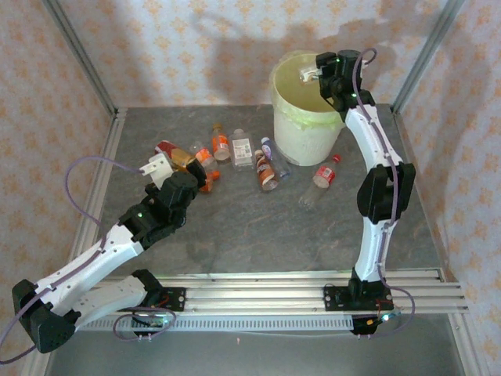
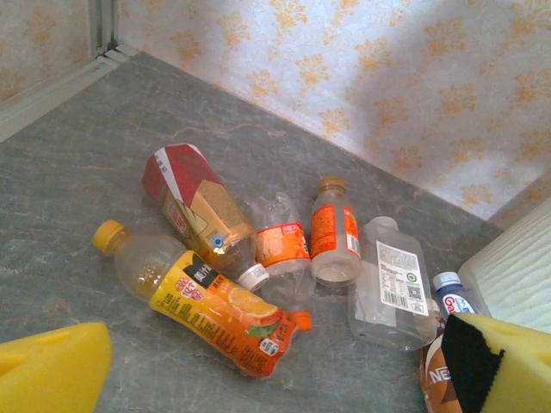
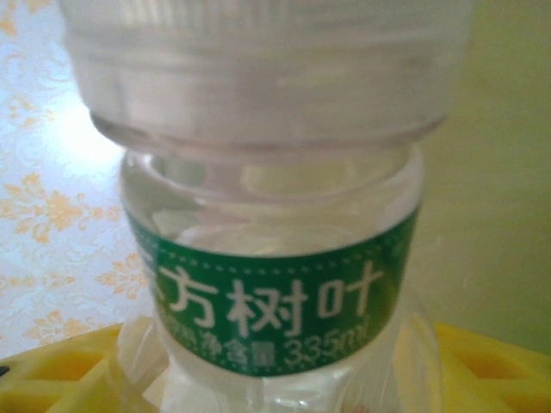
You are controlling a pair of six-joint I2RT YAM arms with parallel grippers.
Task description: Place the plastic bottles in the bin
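Two aluminium rails [image 1: 313, 280] run along the near edge of the grey stone-patterned desk [image 1: 250, 227]. Mid-desk, the left hand [image 2: 275, 379] hangs with its yellow pads [image 2: 52, 370] spread wide above small plastic bottles [image 1: 221, 145] lying scattered, left of the round cream-white plastic bin [image 1: 301, 141]. Far right, the right hand [image 1: 310, 76] releases a clear green-labelled plastic bottle [image 3: 275, 258] over the bin's mouth. Floral-papered walls [image 1: 196, 47] enclose the desk.

clear bottle [image 3: 269, 185], green label [image 3: 271, 297] reading 方树叶 and 335ml, brown bottle [image 2: 430, 385], letters NE
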